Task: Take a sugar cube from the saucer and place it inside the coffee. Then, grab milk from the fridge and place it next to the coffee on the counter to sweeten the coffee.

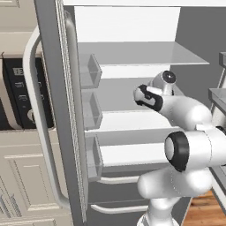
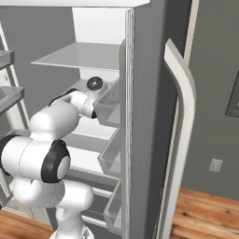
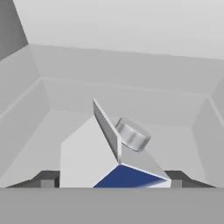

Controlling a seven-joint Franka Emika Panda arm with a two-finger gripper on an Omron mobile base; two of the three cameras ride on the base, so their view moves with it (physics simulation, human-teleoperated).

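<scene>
The fridge (image 1: 53, 88) stands with both doors (image 2: 149, 116) swung open, and my arm reaches deep onto a middle shelf of its white interior. In the hand view the milk (image 3: 87, 153), a white gable-top carton with a blue band and a grey round cap, sits upright on that shelf right in front of the camera. My gripper (image 3: 111, 180) has one fingertip against each side of the carton, so it appears shut on it. The saucer, the coffee and the counter are out of view.
Clear bins (image 1: 90, 70) line the inside of the left door and more bins (image 2: 109, 105) line the right door, close beside my arm. A glass shelf (image 1: 141, 53) hangs above the hand. A black microwave (image 1: 20, 92) sits in cream cabinets to the left.
</scene>
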